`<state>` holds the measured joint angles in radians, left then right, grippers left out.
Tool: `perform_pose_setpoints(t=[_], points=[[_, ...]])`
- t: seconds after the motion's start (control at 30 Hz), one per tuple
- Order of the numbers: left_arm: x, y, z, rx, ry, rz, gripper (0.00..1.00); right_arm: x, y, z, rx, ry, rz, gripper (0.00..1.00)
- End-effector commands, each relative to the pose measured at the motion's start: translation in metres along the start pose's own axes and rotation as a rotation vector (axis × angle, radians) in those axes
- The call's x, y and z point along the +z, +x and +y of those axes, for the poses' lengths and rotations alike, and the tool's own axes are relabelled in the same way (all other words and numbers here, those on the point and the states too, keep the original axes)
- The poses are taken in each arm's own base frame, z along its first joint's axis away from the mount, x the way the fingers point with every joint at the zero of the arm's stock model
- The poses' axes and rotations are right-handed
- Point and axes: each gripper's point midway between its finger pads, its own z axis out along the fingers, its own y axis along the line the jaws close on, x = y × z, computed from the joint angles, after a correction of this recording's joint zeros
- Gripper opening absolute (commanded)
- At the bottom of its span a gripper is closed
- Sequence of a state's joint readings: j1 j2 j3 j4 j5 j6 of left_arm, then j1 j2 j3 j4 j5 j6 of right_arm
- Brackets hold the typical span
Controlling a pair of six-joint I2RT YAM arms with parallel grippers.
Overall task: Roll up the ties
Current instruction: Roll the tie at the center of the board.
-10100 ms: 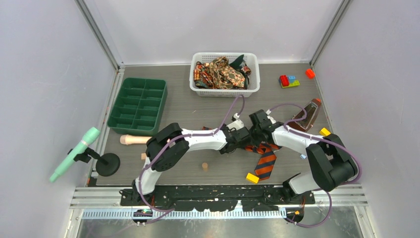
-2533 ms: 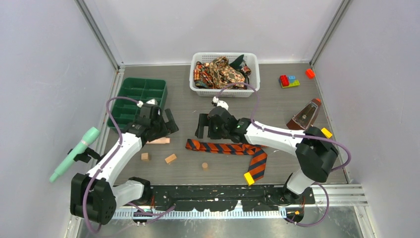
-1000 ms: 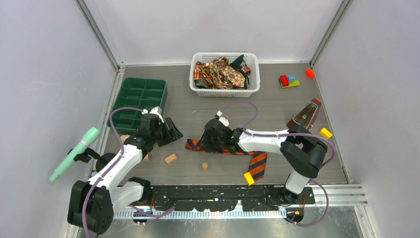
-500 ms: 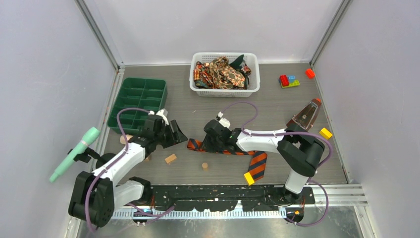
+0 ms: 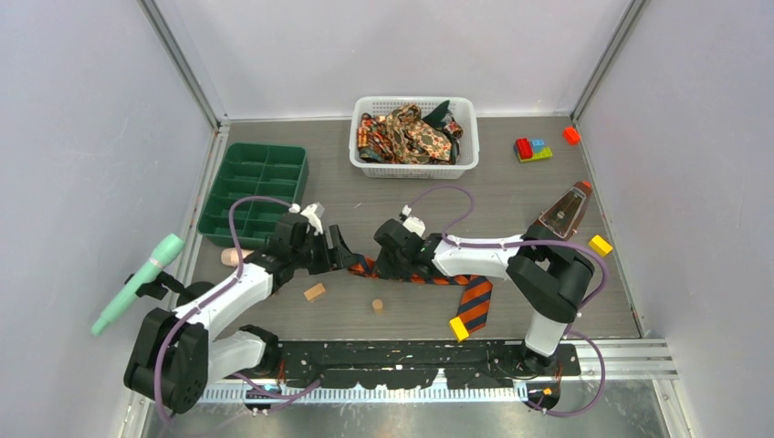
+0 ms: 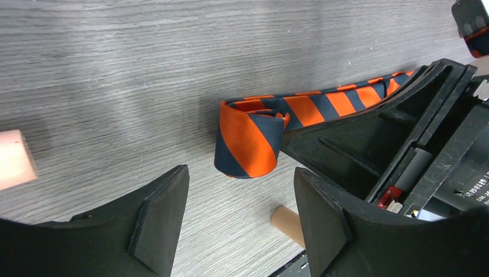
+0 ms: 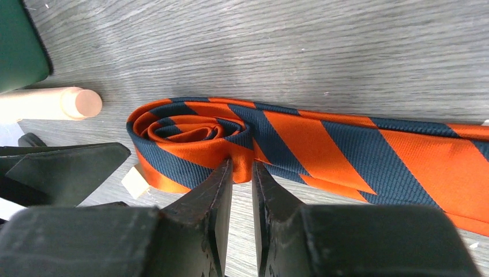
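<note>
Rolling the striped tie (image 7: 323, 150): first coil formed.
Right hand (image 7: 242, 173) is nearly closed, pinching the coil at centre of the overhead view; left hand (image 6: 239, 193) is wide open, empty, flanking it. Next: steady coil, roll onward.

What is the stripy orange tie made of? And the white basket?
The striped tie looks like woven cloth, maybe silk or polyester: fine ribbed threads show, with a slight sheen. The basket looks like hard white plastic: its walls are a moulded mesh.
</note>
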<state>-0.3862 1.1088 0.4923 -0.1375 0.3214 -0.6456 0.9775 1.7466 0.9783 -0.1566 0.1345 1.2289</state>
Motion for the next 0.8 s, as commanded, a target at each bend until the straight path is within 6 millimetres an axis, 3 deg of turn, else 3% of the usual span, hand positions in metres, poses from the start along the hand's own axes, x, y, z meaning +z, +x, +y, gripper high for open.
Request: perform_pose_setpoints(t=[0.0, 0.47, 0.77], points=[[0.006, 0.004, -0.005, 0.039, 0.038, 0.013, 0.7, 0.003, -0.01, -0.001, 0.002, 0.027, -0.039, 0.25], [0.028, 0.007, -0.011, 0.05, 0.052, 0.041, 0.71, 0.005, -0.01, -0.006, 0.015, 0.025, -0.029, 0.25], [0.039, 0.016, -0.013, 0.066, 0.085, 0.07, 0.62, 0.005, -0.008, -0.007, 0.017, 0.022, -0.02, 0.25]])
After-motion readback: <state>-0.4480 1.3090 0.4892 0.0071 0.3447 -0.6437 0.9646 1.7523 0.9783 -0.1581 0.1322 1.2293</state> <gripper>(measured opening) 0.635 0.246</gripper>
